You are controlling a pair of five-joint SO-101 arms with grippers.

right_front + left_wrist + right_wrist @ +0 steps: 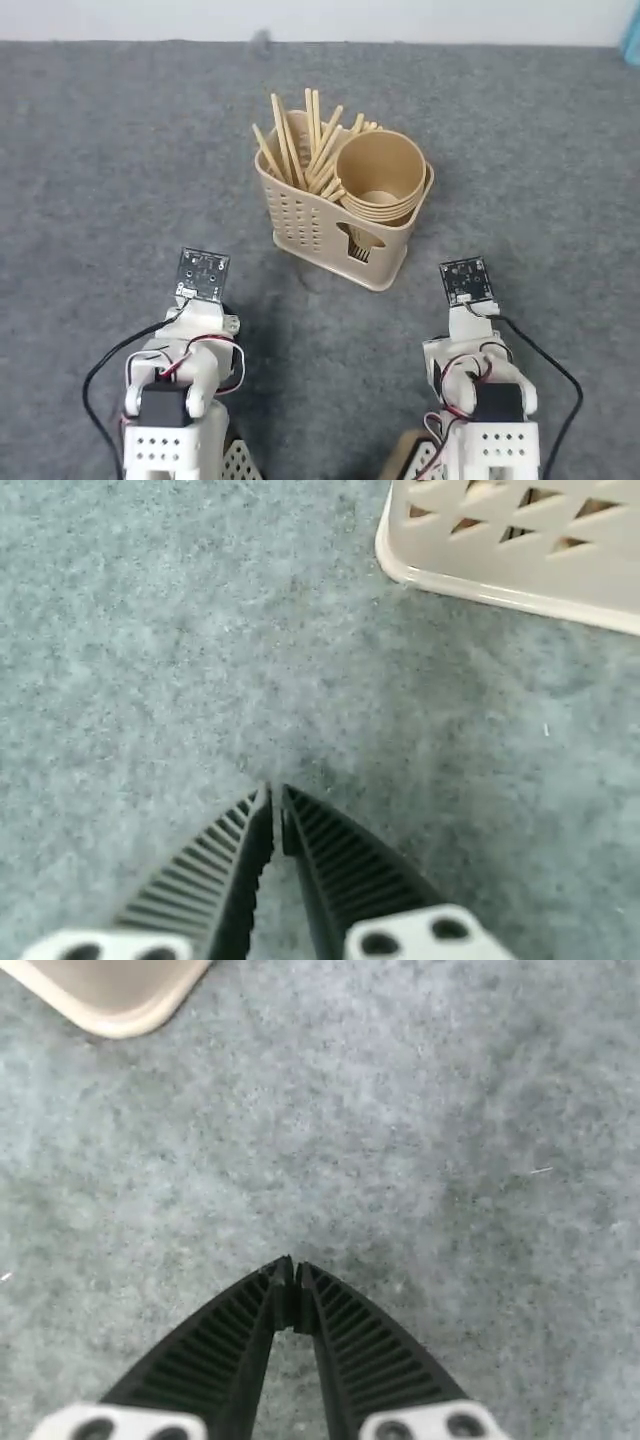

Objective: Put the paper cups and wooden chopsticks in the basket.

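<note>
grey felt desk (120,150): one beige basket (310,215), centre, upright. contents: stacked paper cups (380,165); wooden chopsticks (322,150) standing beside them. left claw (275,798), right claw (293,1268): both pinched closed, empty, apart from basket. step: loading appears done; next move likely none.

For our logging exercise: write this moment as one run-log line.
paper cups: stacked in basket | chopsticks: in basket | left hand: shut, empty, above mat | right hand: shut, empty, above mat
</note>
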